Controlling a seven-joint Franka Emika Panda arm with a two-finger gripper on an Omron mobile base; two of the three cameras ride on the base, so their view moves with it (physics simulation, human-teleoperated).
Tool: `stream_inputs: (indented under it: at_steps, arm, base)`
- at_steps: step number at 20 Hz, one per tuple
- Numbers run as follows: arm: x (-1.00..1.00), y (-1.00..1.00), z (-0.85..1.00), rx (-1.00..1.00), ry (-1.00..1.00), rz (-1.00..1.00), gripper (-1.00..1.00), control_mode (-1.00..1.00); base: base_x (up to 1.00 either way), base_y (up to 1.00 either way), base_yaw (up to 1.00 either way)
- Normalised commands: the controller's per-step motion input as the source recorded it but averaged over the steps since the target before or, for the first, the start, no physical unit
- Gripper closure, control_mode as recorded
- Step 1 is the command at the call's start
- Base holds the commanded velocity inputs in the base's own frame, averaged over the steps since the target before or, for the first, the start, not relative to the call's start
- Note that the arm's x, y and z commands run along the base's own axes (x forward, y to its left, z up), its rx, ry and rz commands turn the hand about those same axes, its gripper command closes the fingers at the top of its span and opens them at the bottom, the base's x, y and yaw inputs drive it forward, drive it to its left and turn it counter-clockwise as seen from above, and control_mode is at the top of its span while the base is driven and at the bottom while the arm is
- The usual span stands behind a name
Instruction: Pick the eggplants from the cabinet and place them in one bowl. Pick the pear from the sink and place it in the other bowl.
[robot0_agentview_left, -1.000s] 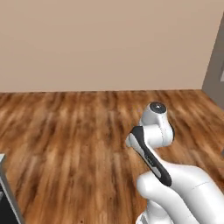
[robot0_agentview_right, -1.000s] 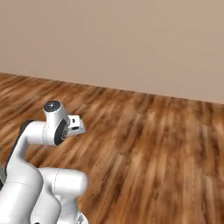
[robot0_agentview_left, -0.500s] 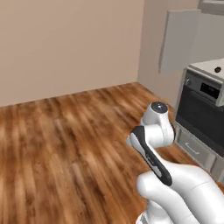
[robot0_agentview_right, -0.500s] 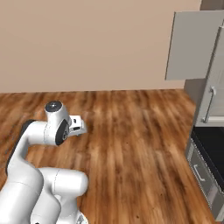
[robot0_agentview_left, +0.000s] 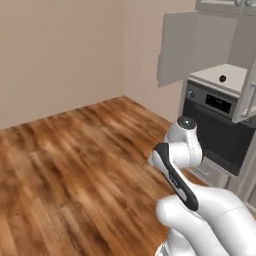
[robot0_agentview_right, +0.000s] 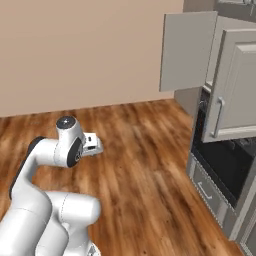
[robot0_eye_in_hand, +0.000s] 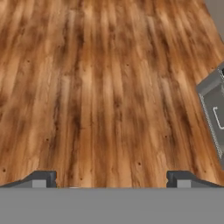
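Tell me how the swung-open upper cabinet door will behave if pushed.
The open cabinet door looks flat and rigid, so it probably won't flex. Standing swung out near the oven, it would likely pivot on its hinges rather than slide.

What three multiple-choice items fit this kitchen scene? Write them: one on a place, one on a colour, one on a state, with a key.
1. Where is the oven in the left base view?
A. Right of the arm
B. Far left
C. Behind the camera

2. What colour is the floor?
A. Grey tile
B. Brown wood
C. White

3. How is the gripper?
A. Shut on a pear
B. Shut, empty
C. Open, empty

Key: 1 A, it stands at the right edge under the open cabinet door. 2 B, brown planks run across every view. 3 C, the hand view shows fingertips wide apart with bare floor between.
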Motion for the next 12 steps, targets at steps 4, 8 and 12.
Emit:
stream_inputs:
  at_steps: [4, 8, 12]
  arm:
    - [0.0, 0.0, 0.0, 0.0, 0.0, 0.0, -1.0, 1.0]
    - [0.0, 0.0, 0.0, 0.0, 0.0, 0.0, -1.0, 1.0]
    - [0.0, 0.0, 0.0, 0.0, 0.0, 0.0, -1.0, 1.0]
  base:
    - [0.5, 0.23, -0.28]
    - [0.0, 0.21, -0.5]
    - [0.01, 0.34, -0.56]
